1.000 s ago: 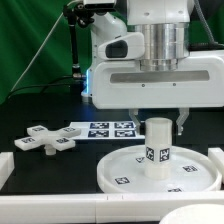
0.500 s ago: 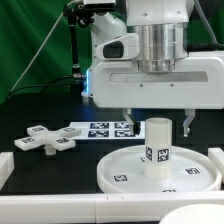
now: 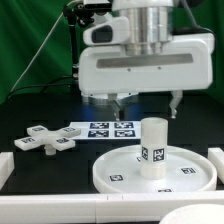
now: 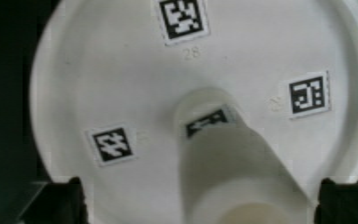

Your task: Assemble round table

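Observation:
The round white rimmed disc [image 3: 155, 170] lies on the black table at the front right of the exterior view. The short cylindrical leg [image 3: 152, 147] stands upright in its middle, tags facing forward. My gripper [image 3: 147, 103] hangs above the leg, open and empty, with its fingertips [image 3: 118, 104] clear of the leg's top. In the wrist view the disc [image 4: 176, 90] fills the picture, the leg [image 4: 229, 170] rises toward the camera, and my gripper [image 4: 201, 205] shows one dark finger on each side of the leg. The cross-shaped piece [image 3: 47, 139] lies flat at the exterior view's left.
The marker board [image 3: 100, 130] lies flat behind the disc, between it and the cross-shaped piece. White rails [image 3: 6, 172] border the table's front and left side. A green backdrop stands behind the arm.
My gripper has let go of the leg and moved mostly sideways and a little up, from around the leg's top to clear of it. The leg stays upright on the disc.

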Controlling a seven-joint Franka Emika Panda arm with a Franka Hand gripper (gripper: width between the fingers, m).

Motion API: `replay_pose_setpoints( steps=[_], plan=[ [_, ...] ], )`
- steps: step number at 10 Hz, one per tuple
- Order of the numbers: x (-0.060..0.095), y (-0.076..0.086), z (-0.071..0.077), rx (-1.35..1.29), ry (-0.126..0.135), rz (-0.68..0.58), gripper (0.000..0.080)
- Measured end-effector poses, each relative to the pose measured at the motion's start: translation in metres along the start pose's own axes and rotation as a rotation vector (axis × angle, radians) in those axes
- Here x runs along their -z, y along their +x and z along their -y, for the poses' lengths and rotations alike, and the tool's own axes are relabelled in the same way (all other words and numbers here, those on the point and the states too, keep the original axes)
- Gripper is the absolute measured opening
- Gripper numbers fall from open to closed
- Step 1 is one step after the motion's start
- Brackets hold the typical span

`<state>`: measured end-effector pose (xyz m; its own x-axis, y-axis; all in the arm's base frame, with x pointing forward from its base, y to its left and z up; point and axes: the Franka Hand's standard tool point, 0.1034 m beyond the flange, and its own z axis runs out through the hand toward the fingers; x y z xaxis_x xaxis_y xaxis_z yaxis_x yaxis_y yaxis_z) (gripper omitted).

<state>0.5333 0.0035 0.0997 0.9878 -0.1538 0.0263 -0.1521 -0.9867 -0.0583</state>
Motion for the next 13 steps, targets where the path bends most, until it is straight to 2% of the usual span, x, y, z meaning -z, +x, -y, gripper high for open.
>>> replay_pose_setpoints(
  steps=[4,5,7,8,9,12,13],
  plan=[
    [-0.002,0.000,0.002,0.007,0.000,0.002,0.0649],
    [-0.002,-0.001,-0.010,0.046,-0.004,0.004,0.0649],
    [0.007,-0.007,-0.055,0.086,-0.017,0.001,0.0649],
    [0.007,-0.007,-0.076,0.119,-0.021,0.001,0.0649],
    [0.001,-0.002,-0.091,0.190,-0.020,0.005,0.0649],
    [-0.001,-0.001,-0.090,0.182,-0.020,0.007,0.0649],
    [-0.002,-0.003,-0.094,0.172,-0.023,0.006,0.0649]
  ],
)
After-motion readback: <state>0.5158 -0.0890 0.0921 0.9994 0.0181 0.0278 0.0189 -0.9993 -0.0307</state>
